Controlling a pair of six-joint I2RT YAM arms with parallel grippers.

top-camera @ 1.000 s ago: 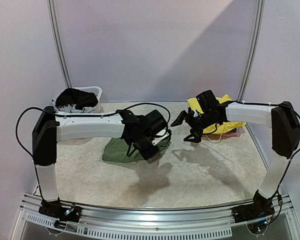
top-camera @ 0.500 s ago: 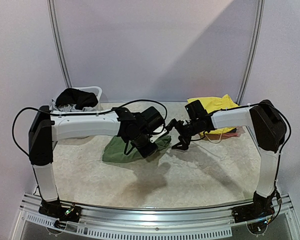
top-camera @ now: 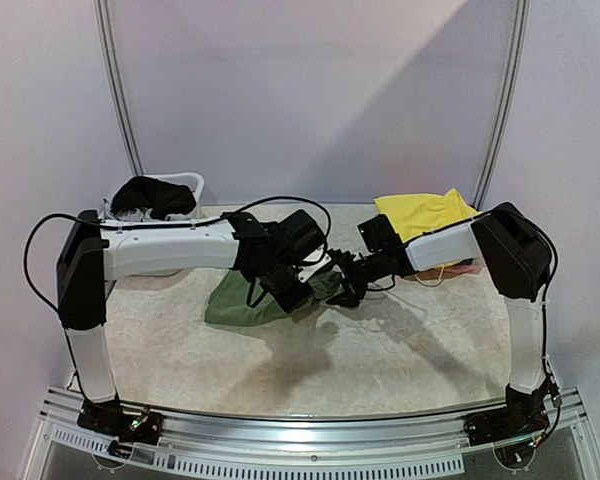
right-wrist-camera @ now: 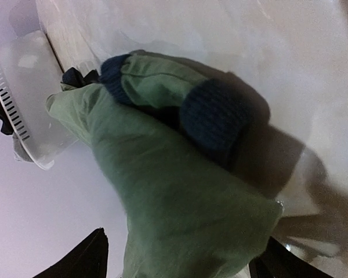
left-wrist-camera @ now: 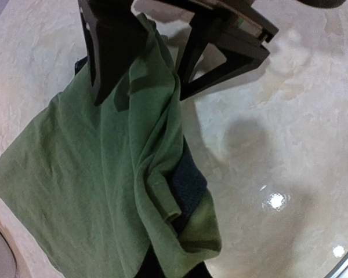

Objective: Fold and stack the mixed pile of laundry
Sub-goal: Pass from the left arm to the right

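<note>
The counter (top-camera: pixel 400 350) I work over is a pale, mottled cream surface, like stone. Behind it rises a plain lilac-white wall (top-camera: pixel 310 90), flanked by 2 slim metal poles (top-camera: pixel 118 90) that lean outward toward the top. A diagonal edge of shade crosses the wall. A slotted metal rail (top-camera: pixel 310 440) runs along the near edge. From my left wrist, bright glare spots (left-wrist-camera: pixel 275 200) shine on the counter.
</note>
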